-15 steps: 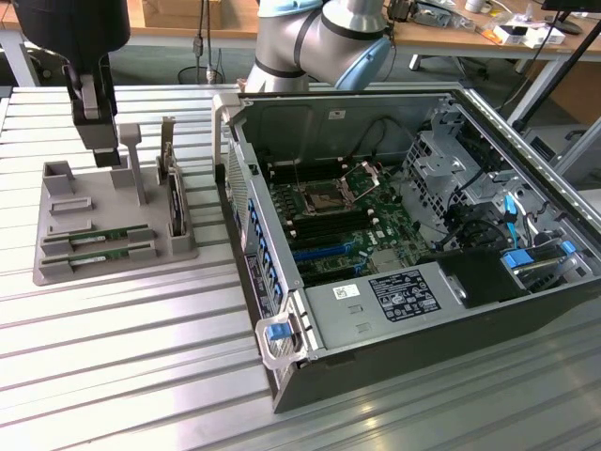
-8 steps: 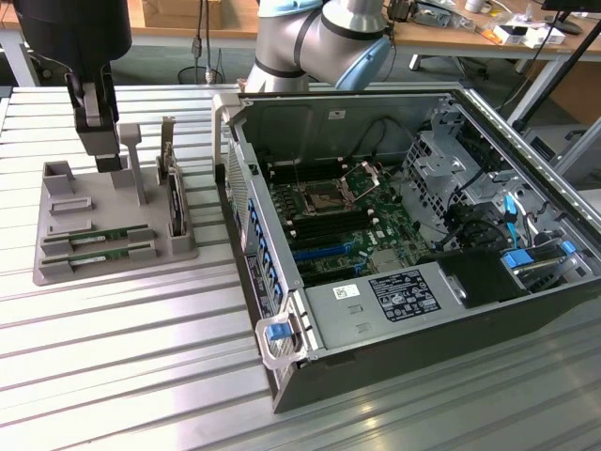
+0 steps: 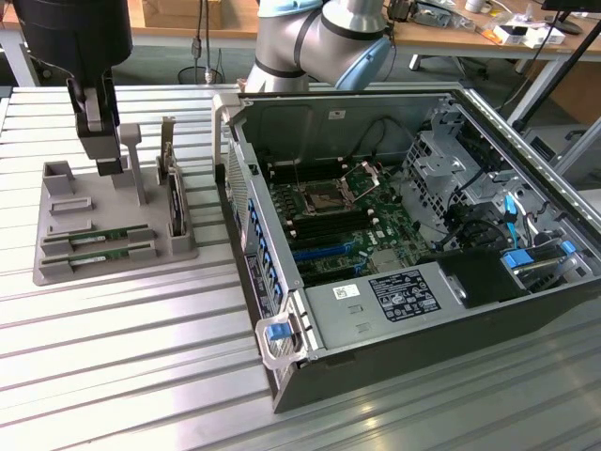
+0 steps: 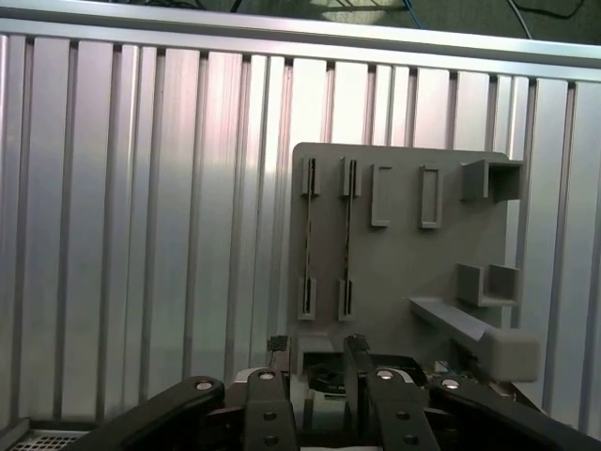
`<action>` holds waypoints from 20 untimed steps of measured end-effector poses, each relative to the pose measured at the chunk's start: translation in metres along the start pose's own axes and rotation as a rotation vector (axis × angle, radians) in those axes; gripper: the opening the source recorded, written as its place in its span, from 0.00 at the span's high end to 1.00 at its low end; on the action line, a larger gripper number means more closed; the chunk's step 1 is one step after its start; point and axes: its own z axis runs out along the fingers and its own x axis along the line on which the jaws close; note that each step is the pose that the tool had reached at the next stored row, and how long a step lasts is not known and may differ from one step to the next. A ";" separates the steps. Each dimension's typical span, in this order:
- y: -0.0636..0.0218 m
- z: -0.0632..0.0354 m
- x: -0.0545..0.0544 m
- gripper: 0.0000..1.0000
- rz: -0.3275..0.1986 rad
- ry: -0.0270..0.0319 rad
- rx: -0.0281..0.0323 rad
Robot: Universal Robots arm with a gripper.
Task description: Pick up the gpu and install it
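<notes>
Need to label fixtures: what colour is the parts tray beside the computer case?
The tray is plain grey, clearest in the wrist view.

The desk was silvery with ribbed stripes. The tray on it was plain grey, the memory sticks in it green. Beside the tray, the black computer case held a green motherboard with blue slots.
</notes>
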 end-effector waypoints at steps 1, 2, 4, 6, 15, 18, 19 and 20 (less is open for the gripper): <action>0.0000 0.0005 0.000 0.64 0.000 0.0000 0.0000; 0.0000 0.0011 0.000 0.64 0.000 0.0000 0.0000; -0.0001 0.0023 0.000 0.64 0.000 0.0001 -0.0001; -0.0001 0.0035 0.001 0.64 0.000 0.0001 -0.0001; -0.0003 0.0083 0.001 0.64 0.000 0.0000 0.0000; -0.0003 0.0093 0.002 0.64 0.000 0.0000 0.0000; -0.0003 0.0097 0.002 0.64 0.000 0.0000 0.0000; -0.0004 0.0104 0.002 0.64 0.000 0.0000 0.0001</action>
